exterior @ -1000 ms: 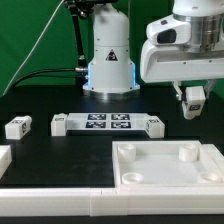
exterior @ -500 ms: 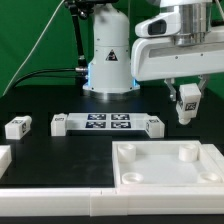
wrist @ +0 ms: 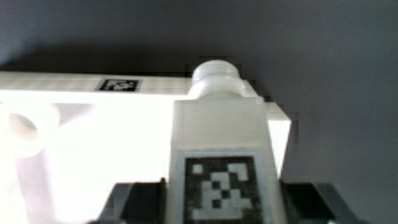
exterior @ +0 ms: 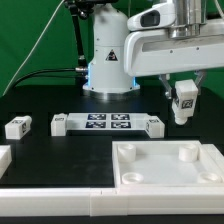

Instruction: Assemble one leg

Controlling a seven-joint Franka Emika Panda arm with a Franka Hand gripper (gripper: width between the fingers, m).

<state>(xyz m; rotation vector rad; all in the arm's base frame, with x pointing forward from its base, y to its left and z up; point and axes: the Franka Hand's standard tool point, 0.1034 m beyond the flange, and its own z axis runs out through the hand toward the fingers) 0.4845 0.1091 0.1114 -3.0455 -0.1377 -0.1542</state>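
Black desk (exterior: pixel 50 150). Marker board (exterior: pixel 107 124) lay flat mid-desk, its row of tags facing up. Large white tray (exterior: pixel 160 172) sat nearer the camera, toward the exterior view's right, with round sockets (exterior: pixel 131 174) in its corners. One small tag (wrist: pixel 119 85) showed on its rim. Green backdrop (exterior: pixel 30 40) behind.
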